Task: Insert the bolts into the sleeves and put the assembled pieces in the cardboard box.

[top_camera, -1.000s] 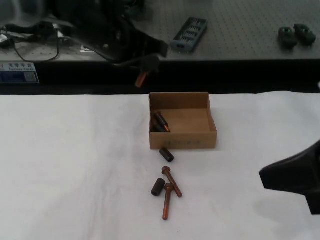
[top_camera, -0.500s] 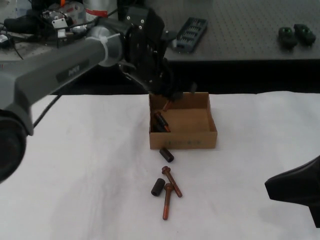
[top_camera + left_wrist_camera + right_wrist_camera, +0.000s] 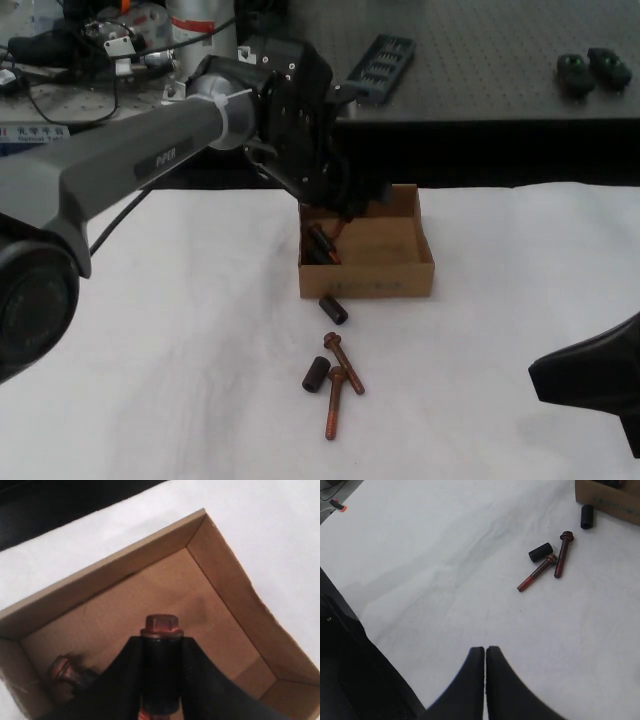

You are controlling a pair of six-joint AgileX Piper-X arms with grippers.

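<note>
The left gripper (image 3: 161, 652) clamps a sleeved bolt (image 3: 161, 630) over the cardboard box (image 3: 235, 585), where another assembled piece (image 3: 67, 672) lies in a corner, while the right gripper (image 3: 485, 652), jaws together, hangs above the white cloth (image 3: 420, 555) near loose bolts (image 3: 537, 573) and sleeves (image 3: 540, 552).

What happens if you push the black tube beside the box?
The black tube lies on its side and looks round, so it would probably roll. It looks hard, likely keeping its shape. The cloth under it may slow it.
</note>
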